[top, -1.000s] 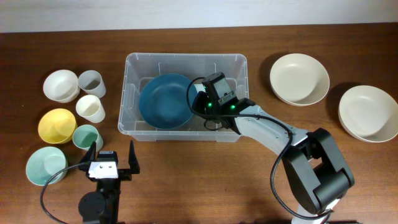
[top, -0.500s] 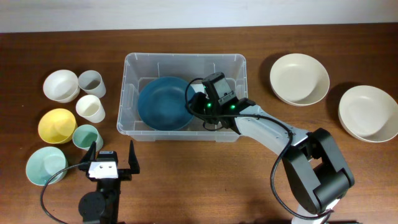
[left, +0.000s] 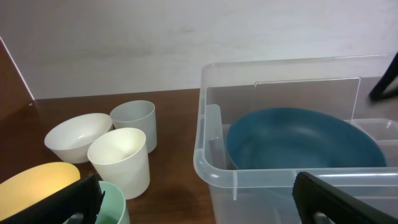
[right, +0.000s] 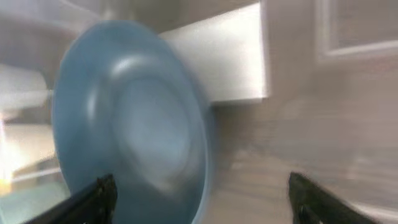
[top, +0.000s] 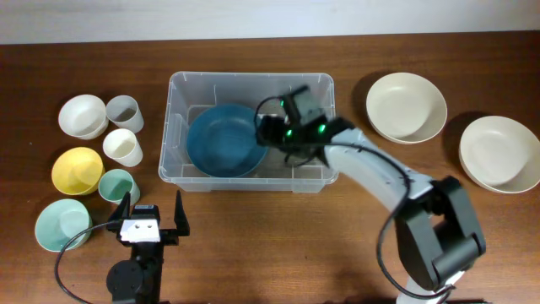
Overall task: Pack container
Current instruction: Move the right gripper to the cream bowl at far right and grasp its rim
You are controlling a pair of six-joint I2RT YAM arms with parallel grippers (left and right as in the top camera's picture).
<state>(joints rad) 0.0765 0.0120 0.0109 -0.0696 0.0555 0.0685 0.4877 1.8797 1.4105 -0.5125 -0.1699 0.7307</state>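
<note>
Spread wide with nothing between its fingers, the right gripper point(top: 265, 133) point(right: 205, 202) is held inside the large clear rectangular plastic container point(top: 245, 78) point(left: 211, 155), which is set on the brown wooden table point(top: 253, 245). Just ahead of its fingertips, a round dark-blue bowl point(top: 221, 139) point(right: 130, 130) is seen lying in the container, apart from the gripper. Beside the bowl, a white label point(right: 230, 62) is seen on the container's base. Well to the right of this gripper, outside the container, two cream round bowls point(top: 406, 106) point(top: 499, 154) are placed.

The left gripper point(top: 152, 209) point(left: 199, 199) is held well above the table, its fingers wide apart and empty. Nearest on its left, a light teal bowl point(top: 61, 225) and a pale green cup point(top: 116, 186) are found. Ahead to its right, the container's near wall is met. Farther ahead on the left, a yellow bowl point(top: 77, 171) and a white cup point(top: 122, 147) are seen, and farthest, a white bowl point(top: 82, 116) and a grey cup point(top: 124, 112).
</note>
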